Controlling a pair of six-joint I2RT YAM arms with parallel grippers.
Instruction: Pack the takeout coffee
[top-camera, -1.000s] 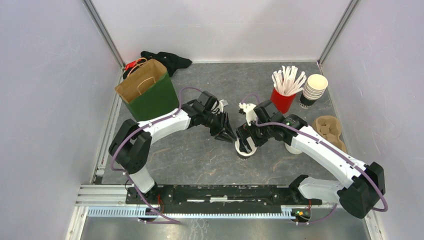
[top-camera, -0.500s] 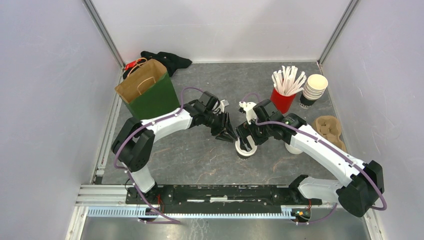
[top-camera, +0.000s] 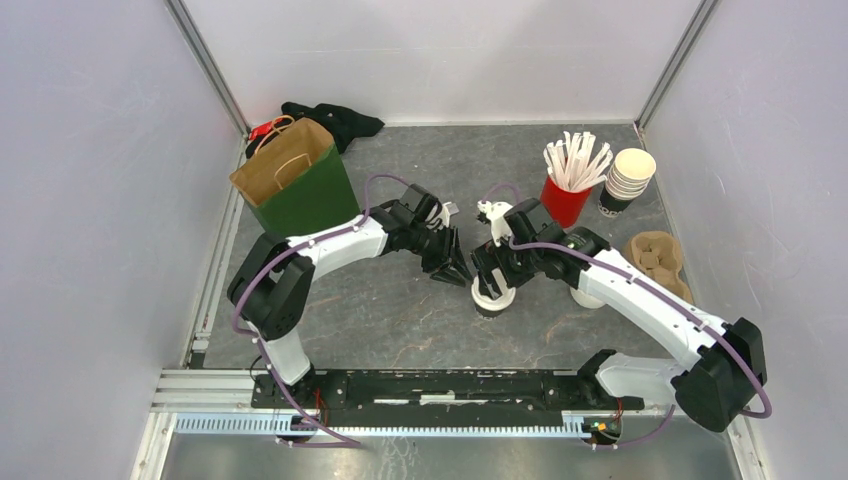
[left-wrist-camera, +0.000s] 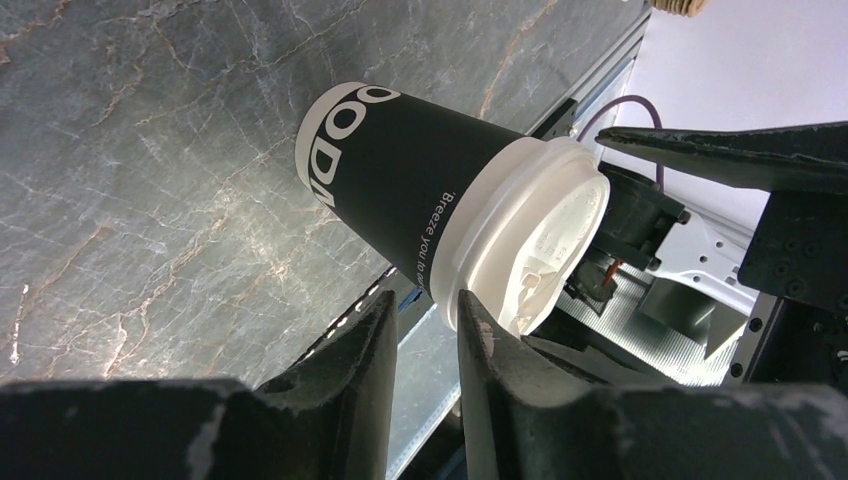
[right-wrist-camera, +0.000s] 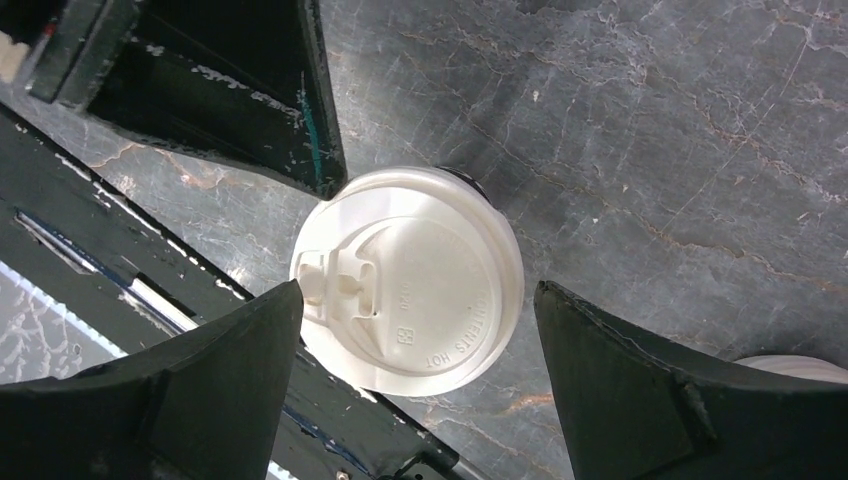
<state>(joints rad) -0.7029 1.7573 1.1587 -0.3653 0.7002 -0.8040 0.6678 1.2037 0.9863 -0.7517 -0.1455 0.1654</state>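
A lidded cup (right-wrist-camera: 408, 290) is set between the fingers (right-wrist-camera: 620, 380) of the right gripper (top-camera: 489, 281), with the left gripper (top-camera: 455, 272) just beside; a second cup (top-camera: 585, 298) is seemingly placed behind that hand.

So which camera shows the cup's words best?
The left wrist view: the coffee cup shows its dark side and white lettering. The right wrist view shows only its lid; the top view, a small white circle.

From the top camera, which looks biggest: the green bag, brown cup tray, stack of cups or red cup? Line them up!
1. green bag, clearly biggest.
2. brown cup tray and stack of cups: too alike to rank.
3. red cup, not counting its sticks.
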